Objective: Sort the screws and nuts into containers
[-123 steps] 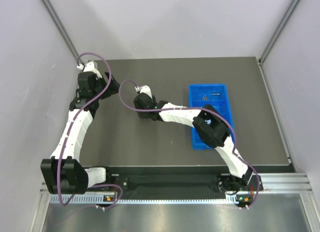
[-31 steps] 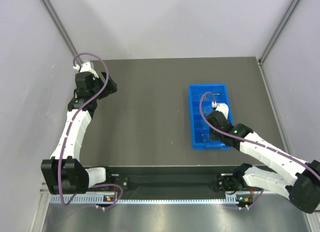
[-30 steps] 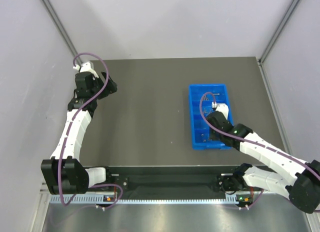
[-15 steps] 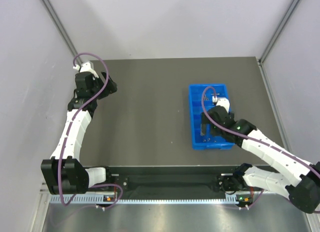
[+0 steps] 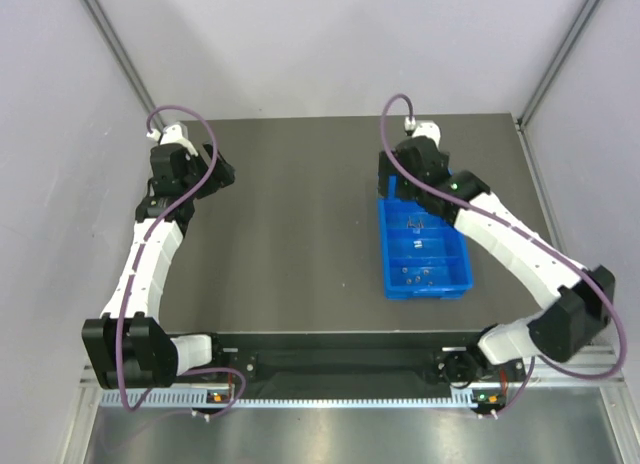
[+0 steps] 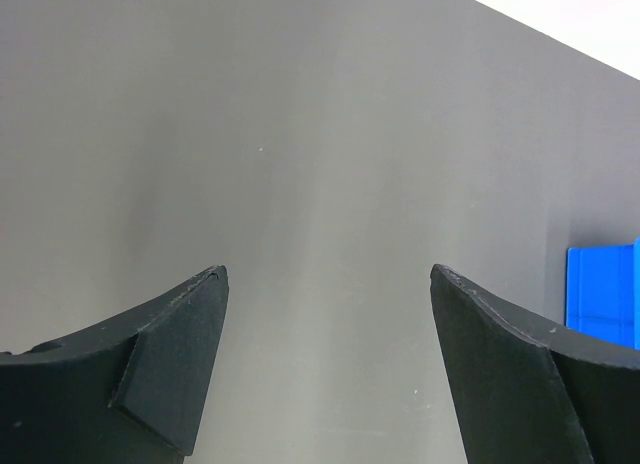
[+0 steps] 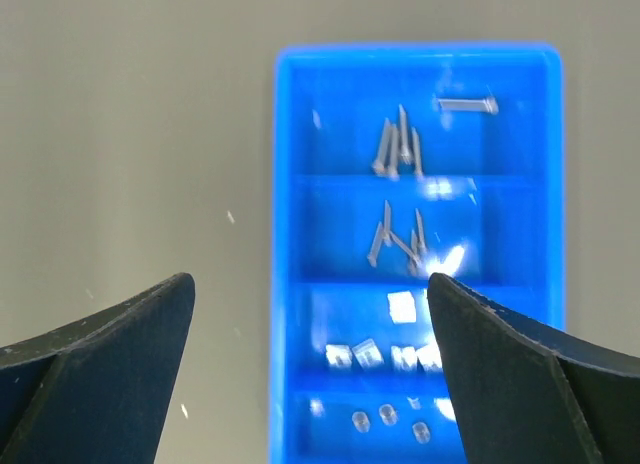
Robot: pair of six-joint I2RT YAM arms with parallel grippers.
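The blue tray (image 5: pixel 384 254) lies on the right of the table, its far end hidden under my right arm. In the right wrist view the tray (image 7: pixel 285 184) has several screws (image 7: pixel 398 144) in its top compartment and more screws (image 7: pixel 400 239) in the second. Squarish nuts (image 7: pixel 385 356) lie in the third and small round nuts (image 7: pixel 385 416) in the fourth. My right gripper (image 7: pixel 308 280) is open and empty above the tray; from above it (image 5: pixel 395 184) is at the tray's far end. My left gripper (image 6: pixel 328 270) is open and empty over bare table at the far left (image 5: pixel 222 174).
The dark grey table (image 5: pixel 300 234) is bordered by grey walls on the left, back and right. The tray's corner (image 6: pixel 603 304) shows at the right edge of the left wrist view. No loose hardware shows on the table.
My right arm has swung from the tray's near end up to its far end, uncovering the compartments. About four seconds ago it reached over the table's middle. The left arm has stayed still lately.
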